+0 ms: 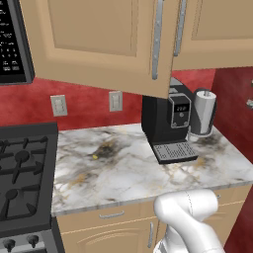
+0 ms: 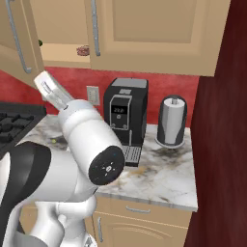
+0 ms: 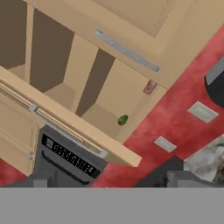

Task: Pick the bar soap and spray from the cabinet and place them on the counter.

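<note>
The bar soap (image 2: 83, 49) lies on the open cabinet's (image 2: 159, 34) shelf, near the shut door's edge; a small green ball (image 3: 123, 119) sits farther along. The hand's jaws stand wide, holding nothing. Below, the marble worktop (image 1: 118, 168) carries a coffee machine (image 1: 165, 126).

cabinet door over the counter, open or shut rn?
Open. The left door of the cabinet is swung out over the counter, exposing the shelf and bar soap.
</note>
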Tool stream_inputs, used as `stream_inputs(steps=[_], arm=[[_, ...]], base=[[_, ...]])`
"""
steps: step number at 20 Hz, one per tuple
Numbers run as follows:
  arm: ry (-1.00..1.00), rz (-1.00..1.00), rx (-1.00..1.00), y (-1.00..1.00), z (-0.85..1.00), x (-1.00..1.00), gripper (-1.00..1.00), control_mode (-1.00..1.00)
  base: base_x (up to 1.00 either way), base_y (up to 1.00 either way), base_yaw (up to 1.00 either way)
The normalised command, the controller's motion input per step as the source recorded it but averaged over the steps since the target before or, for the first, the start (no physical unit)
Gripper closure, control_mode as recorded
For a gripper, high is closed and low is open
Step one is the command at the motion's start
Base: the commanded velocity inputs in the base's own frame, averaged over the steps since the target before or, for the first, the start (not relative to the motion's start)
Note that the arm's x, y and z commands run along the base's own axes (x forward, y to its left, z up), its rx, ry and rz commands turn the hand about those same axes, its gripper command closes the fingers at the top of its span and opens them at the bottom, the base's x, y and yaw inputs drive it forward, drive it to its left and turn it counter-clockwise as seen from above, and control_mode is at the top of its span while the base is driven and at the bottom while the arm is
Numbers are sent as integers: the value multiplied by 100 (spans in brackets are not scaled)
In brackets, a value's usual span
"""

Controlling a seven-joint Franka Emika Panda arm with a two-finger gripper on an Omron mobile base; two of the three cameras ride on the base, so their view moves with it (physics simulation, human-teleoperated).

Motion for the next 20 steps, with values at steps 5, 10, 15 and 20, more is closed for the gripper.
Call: stream_inputs(steps=[5, 10, 15, 20], arm=[[0, 0, 0, 24, 0, 71, -100, -100], [0, -1, 0, 35, 0, 75, -100, -100], [4, -3, 0, 39, 2, 75, -100, -100], [9, -1, 0, 36, 3, 71, -100, -100]], base=[[0, 0, 0], [0, 0, 0], [0, 0, 0], [0, 0, 0]])
